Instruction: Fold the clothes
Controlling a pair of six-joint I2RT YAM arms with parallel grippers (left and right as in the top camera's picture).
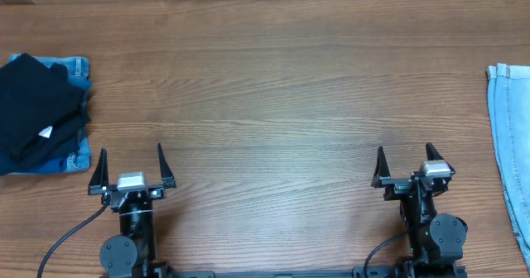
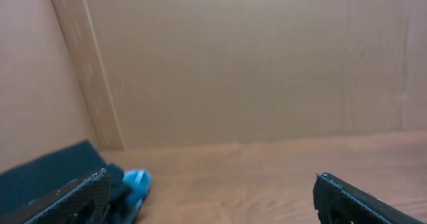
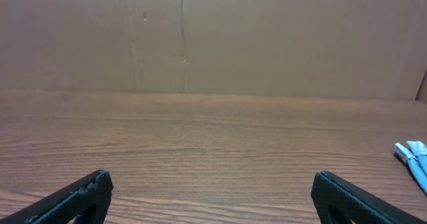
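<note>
worktop point(image 1: 273, 79): wood-grain surface, which you see whole from overhead.

item 1, the clothes point(image 1: 33, 104): black soft fabric, lying bunched in a loose heap at the far left edge of the worktop, not spread out. a small white label point(image 1: 45, 132) shows on its near side. in your left wrist view the clothes point(image 2: 47, 174) appear as a dark slab at lower left.

item 2, light blue denim piece point(image 1: 76, 66): lies under the clothes, showing at the far and near edges of the heap. your left wrist view catches a bright blue corner point(image 2: 137, 183) of it.

item 3, second denim piece point(image 1: 512, 146): light blue, along the right edge of the worktop, well apart from the clothes. its edge point(image 3: 413, 159) shows in your right wrist view.

item 4, left arm point(image 1: 124, 224): at the near edge, just right of the clothes and not touching them. left jaws spread wide, holding nothing; fingers point(image 2: 73, 197) sit low in the wrist view.

item 5, right arm point(image 1: 431, 224): at the near edge, between the middle of the worktop and the second denim piece. right jaws spread wide, holding nothing; fingers point(image 3: 67, 201) show above bare wood.
</note>
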